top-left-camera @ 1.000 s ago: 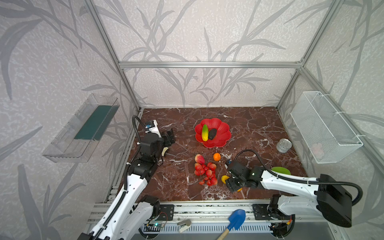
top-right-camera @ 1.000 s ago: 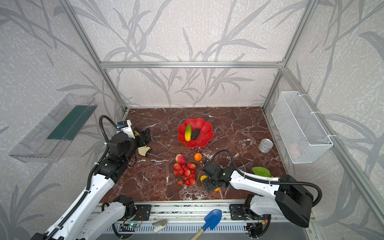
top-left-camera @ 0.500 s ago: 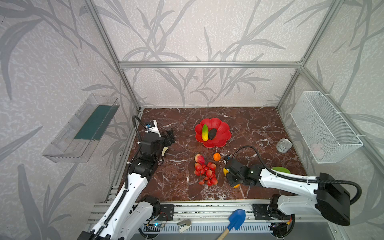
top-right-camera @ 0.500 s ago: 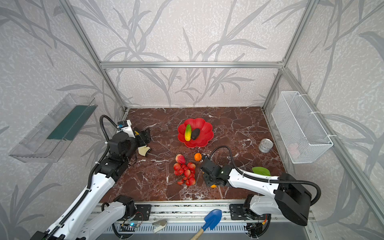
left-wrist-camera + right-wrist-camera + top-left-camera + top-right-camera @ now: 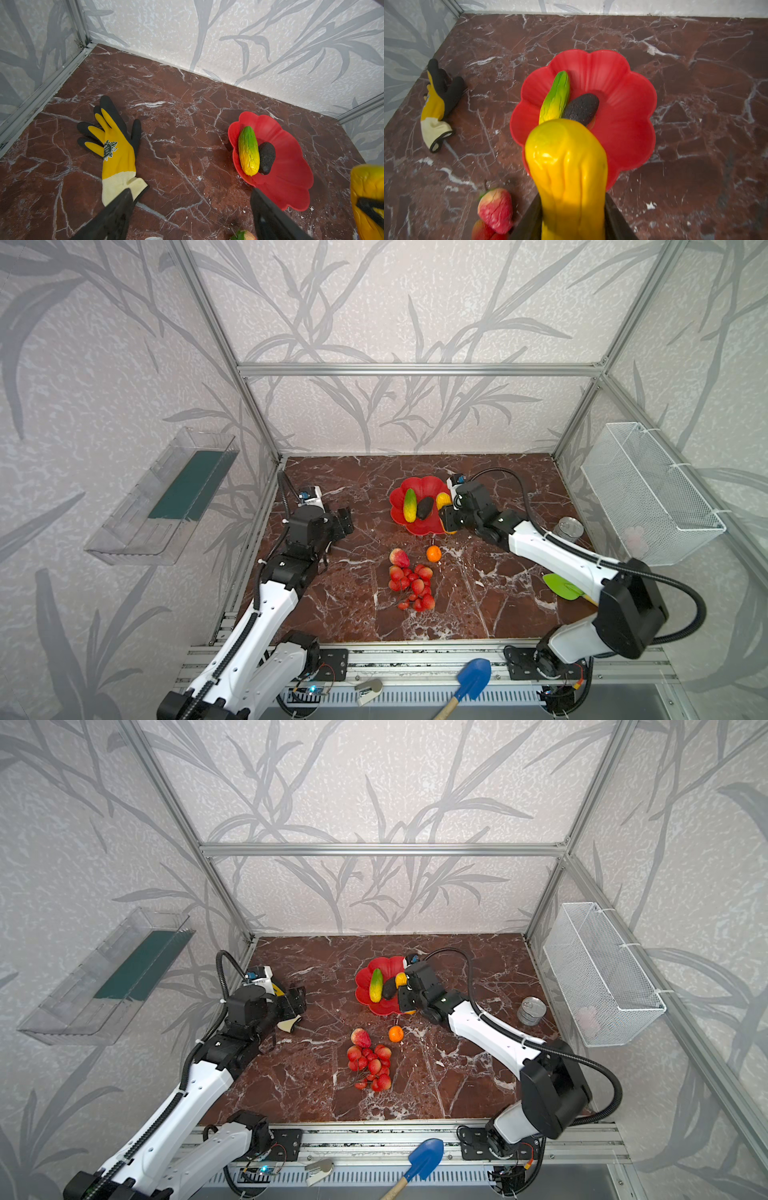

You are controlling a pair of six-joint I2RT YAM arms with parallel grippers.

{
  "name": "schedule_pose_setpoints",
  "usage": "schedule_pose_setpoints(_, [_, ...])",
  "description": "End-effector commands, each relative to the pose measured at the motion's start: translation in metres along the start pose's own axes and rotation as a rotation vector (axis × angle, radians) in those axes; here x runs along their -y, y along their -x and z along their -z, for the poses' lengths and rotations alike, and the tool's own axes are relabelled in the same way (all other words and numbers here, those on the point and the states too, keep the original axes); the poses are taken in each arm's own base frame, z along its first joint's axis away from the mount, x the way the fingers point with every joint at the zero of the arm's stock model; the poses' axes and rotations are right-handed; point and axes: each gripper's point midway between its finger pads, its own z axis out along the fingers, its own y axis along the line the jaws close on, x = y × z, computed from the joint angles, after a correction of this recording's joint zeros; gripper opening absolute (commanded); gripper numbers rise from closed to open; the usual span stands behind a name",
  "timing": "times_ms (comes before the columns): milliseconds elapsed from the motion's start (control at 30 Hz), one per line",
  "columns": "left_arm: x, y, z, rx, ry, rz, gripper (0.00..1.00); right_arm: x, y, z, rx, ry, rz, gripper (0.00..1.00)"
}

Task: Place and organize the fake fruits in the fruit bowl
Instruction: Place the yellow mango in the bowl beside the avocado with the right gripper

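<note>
Clenched on the yellow fruit (image 5: 566,162) at the edge of the bowl (image 5: 633,99), the right gripper (image 5: 573,218) may spill it outside or onto the avocado (image 5: 581,110) if it lets go here; the left gripper (image 5: 190,199) gapes empty.

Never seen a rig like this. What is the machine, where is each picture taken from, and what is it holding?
Two robot arms work over a marble table, each ending in a two-fingered gripper. The two wide pictures look down from overhead; the other two come from a camera on each wrist. The right gripper is shut on a ridged yellow-orange fruit, over the edge of the red bowl, which holds a green-yellow fruit and an avocado. The left gripper hangs open and empty. A peach, small orange, berry bunch, yellow glove, green scoop and tin can lie on the table.
</note>
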Motion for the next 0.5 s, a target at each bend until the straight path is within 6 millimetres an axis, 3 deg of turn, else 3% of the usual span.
schedule_pose_setpoints(0, [-0.005,-0.007,0.01,-0.036,0.012,-0.036,0.89,0.004,0.015,-0.022,0.019,0.02,0.011,0.41])
schedule_pose_setpoints(267, [-0.009,-0.016,0.018,-0.061,0.012,-0.098,0.89,0.026,0.008,-0.095,-0.066,-0.036,-0.021,0.42])
schedule_pose_setpoints(467, [-0.004,-0.021,0.014,-0.083,-0.012,-0.105,0.89,0.037,0.005,-0.12,-0.097,-0.065,-0.062,0.48])
